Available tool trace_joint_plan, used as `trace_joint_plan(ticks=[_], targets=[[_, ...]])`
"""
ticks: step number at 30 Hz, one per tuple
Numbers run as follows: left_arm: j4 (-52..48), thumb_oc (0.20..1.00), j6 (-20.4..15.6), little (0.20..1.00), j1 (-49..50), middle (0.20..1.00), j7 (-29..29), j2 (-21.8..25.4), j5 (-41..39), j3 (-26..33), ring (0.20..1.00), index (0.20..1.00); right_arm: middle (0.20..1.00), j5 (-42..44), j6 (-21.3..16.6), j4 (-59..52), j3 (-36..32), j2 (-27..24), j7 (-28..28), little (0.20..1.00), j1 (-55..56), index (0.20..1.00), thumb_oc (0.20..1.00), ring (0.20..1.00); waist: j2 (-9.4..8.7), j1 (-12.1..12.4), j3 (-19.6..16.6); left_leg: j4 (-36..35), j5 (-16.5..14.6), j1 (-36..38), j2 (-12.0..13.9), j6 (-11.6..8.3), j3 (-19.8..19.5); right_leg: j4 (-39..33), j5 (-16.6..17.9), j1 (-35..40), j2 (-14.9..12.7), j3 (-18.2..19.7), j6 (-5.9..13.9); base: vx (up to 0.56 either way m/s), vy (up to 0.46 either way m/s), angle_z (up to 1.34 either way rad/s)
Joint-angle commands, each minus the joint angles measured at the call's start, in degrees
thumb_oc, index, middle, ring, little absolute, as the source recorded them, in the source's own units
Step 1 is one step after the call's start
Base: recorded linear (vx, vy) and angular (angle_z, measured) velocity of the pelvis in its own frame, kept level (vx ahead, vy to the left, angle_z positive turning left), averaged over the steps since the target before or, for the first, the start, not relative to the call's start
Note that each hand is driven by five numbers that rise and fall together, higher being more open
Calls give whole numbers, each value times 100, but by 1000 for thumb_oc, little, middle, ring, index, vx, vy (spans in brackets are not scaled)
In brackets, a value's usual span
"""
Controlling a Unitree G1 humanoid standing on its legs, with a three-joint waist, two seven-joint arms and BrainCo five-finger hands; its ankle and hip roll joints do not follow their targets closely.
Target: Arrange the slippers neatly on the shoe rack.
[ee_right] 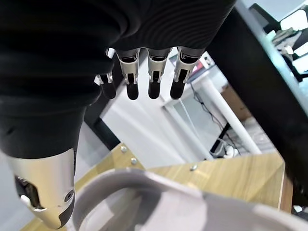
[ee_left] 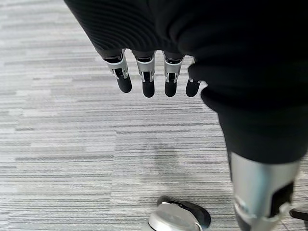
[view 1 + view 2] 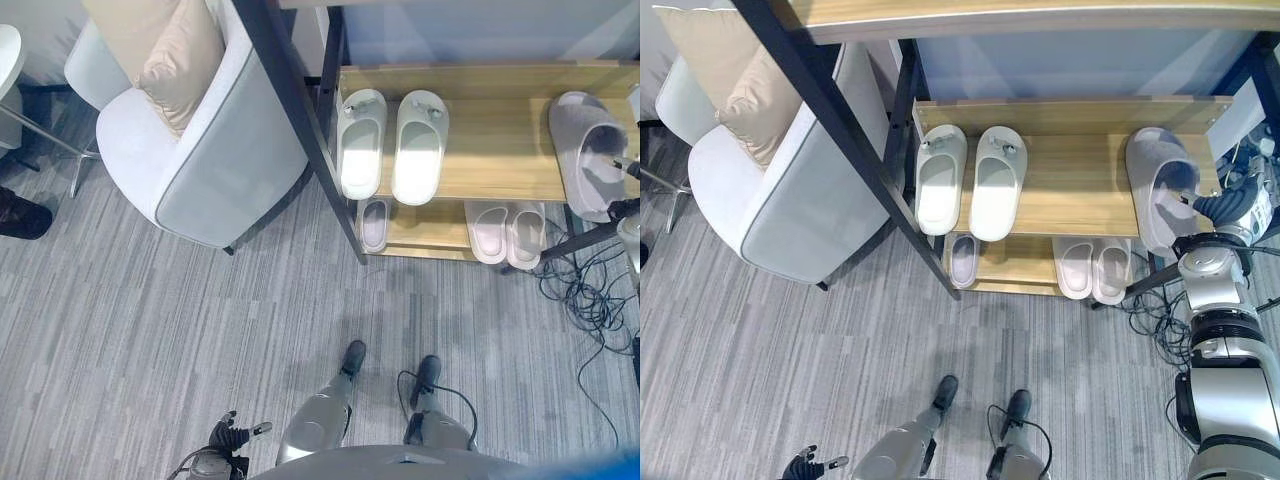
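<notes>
Nearest the head camera, at about seven o'clock in the left eye view, my left hand (image 3: 232,436) hangs low over the grey carpet (image 3: 150,330). Its wrist view shows the fingers (image 2: 148,82) straight and relaxed, side by side, holding nothing; I judge it simply parked out of the way.

At about two o'clock stands the shoe rack (image 3: 1070,205), a wooden shelf between dark posts. On that shelf, towards eleven o'clock of its surface, a white pair of slippers (image 3: 970,180) lies side by side, toes pointing away from me, already looking tidy. At the shelf's right end, near three o'clock, lies a single grey slipper (image 3: 1160,185), its open heel end turned towards my right hand (image 3: 1230,205).

That right hand is raised beside the rack's right post, just off the grey slipper. In its wrist view the fingers (image 1: 153,79) hang straight, lined up close together and pinching nothing, with the thumb held apart. The slipper's rim sits just beneath them, near but not touching so far as I can tell. I take the hand to be poised there because this slipper is the one being worked on.

On the lower shelf lie a pale pink pair (image 3: 1092,268) and one more pale slipper (image 3: 963,260). A white armchair (image 3: 200,170) with a beige cushion (image 3: 180,60) stands at ten o'clock.
</notes>
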Motion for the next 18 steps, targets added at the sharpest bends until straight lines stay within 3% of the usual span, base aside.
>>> trace_joint_plan(ticks=[1,11,18], targets=[[408,1000,-69,1000,-176,1000,-85,206,-298,-10,1000,1000,1000,357,-74,-242,371,87,-10,1000,-103,1000,1000,1000,-374,-11,-21,-128,-93,-67,124,-251,271,62,-469,601,-326,-55,590,14,-28,-23],[407,1000,-45,1000,-348,1000,-31,134,-410,-94,1000,1000,1000,863,-184,165,631,1073,491,1000,71,1000,1000,1000,-368,-153,-45,-128,-138,10,82,-214,309,62,-479,683,-385,-67,570,15,6,-4],[451,1000,-9,1000,-406,1000,-21,92,-372,-25,1000,1000,1000,498,-209,-530,729,1111,495,1000,301,1000,1000,1000,-422,-197,-46,-128,-152,42,77,-205,312,62,-481,724,-399,-81,573,0,0,0]])
